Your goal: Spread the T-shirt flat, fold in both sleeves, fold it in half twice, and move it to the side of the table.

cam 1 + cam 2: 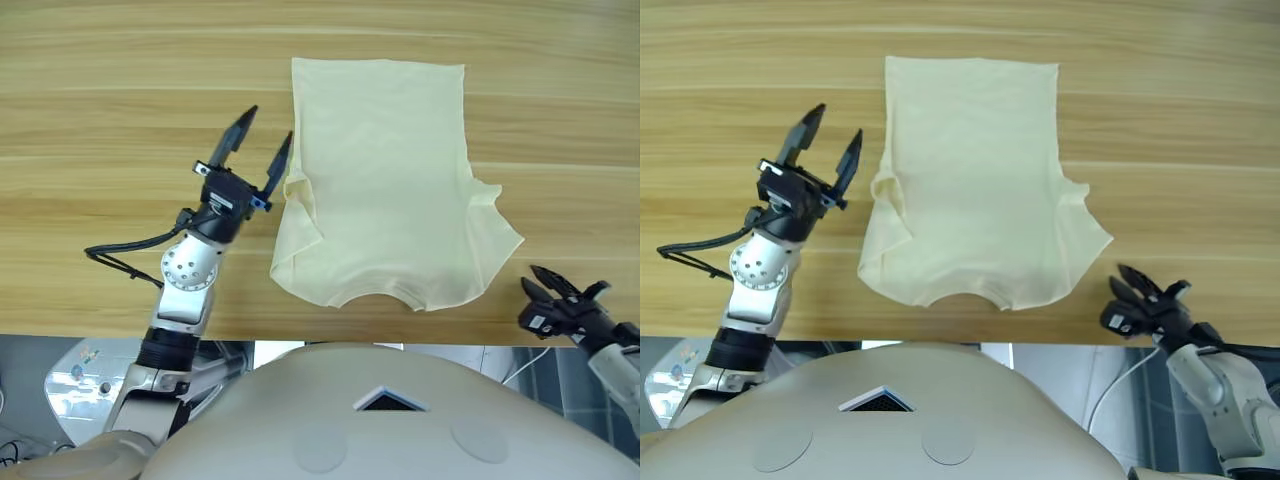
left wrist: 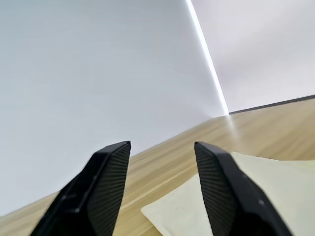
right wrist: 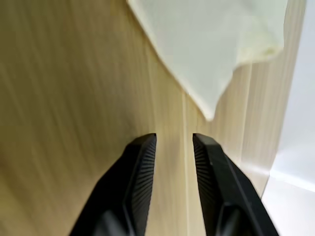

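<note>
I count two pincers, one T-shirt and one worktop.

Nearest to me, my right pincer (image 1: 1150,282) hangs at the worktop's near edge, toward its right end. Its two fingers are parted only a narrow way and hold nothing. The T-shirt's (image 1: 385,180) jutting right sleeve tip lies near it, farther in from the edge, and the two are apart.

A little farther in, my left pincer (image 1: 268,125) is over the worktop (image 1: 100,120), its fingers spread wide and empty. It sits just beside the T-shirt's left edge, and I cannot tell whether the closer fingertip touches the cloth.

The pale yellow T-shirt lies flat across the middle. Its neckline is toward the near edge and its straight hem toward the far edge. Its left sleeve is turned in over the body, and its right sleeve sticks out sideways.
</note>
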Tool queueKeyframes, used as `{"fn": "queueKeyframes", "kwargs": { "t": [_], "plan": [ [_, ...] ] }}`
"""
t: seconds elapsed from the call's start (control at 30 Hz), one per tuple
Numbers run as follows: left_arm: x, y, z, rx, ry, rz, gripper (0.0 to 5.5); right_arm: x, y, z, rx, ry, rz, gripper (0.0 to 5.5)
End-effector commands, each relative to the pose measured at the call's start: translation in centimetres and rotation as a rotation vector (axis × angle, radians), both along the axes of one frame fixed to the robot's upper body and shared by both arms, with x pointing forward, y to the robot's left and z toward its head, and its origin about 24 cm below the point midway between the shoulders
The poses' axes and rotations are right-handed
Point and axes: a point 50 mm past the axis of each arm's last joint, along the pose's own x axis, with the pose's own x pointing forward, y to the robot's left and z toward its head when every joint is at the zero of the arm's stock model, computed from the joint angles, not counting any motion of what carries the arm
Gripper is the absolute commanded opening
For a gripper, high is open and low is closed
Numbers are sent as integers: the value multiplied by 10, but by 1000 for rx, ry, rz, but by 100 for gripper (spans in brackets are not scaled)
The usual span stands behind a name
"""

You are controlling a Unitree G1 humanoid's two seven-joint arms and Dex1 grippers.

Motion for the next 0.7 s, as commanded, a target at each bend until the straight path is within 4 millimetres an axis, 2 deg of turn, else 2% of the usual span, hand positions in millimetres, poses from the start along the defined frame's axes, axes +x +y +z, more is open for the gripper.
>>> {"fn": "queueKeyframes", "kwargs": {
  "t": [0.03, 0.13, 0.2, 0.33, 0.7],
  "plan": [
    [3, 4, 0, -5, 15, 42, 240, -5, 6, -16, -4, 124, 46, 138],
    [1, 6, 0, -2, 14, 57, 240, 17, 1, -20, -3, 56, 26, 138],
    [-1, 6, 0, -4, 15, 59, 240, 24, -5, -22, -4, 36, 6, 138],
    [-3, 7, 2, -16, 18, 68, 240, 24, -13, -25, -16, 49, 2, 138],
    [-2, 3, 2, -41, 28, 64, 240, 36, -9, -29, 3, 34, 41, 138]
  ]
}}
